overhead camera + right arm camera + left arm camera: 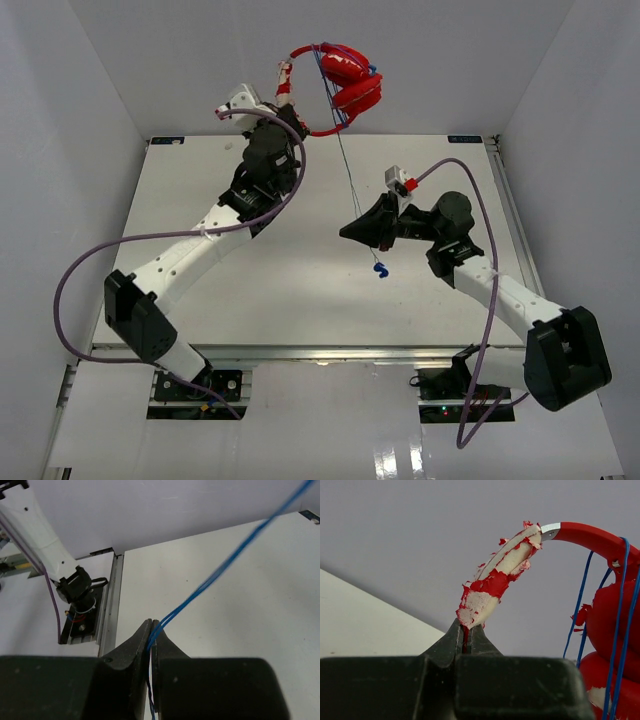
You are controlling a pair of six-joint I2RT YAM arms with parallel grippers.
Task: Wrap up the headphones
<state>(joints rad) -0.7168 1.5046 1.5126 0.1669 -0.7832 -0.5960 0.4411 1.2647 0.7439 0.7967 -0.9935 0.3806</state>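
The red headphones [345, 80] hang in the air at the far side of the table. My left gripper [287, 98] is shut on the worn red-and-white headband [492, 587] and holds it up. Several turns of the thin blue cable [620, 630] lie around the red earcups [615, 625]. The cable [345, 170] runs down from the earcups to my right gripper [347, 231], which is shut on it [200, 592] above the table's middle. The small blue plug [380, 268] dangles below the right gripper.
Thick purple robot cables [90, 265] loop beside both arms. The white table [300, 290] is walled in by grey panels on three sides. The left arm's base [77, 587] shows in the right wrist view.
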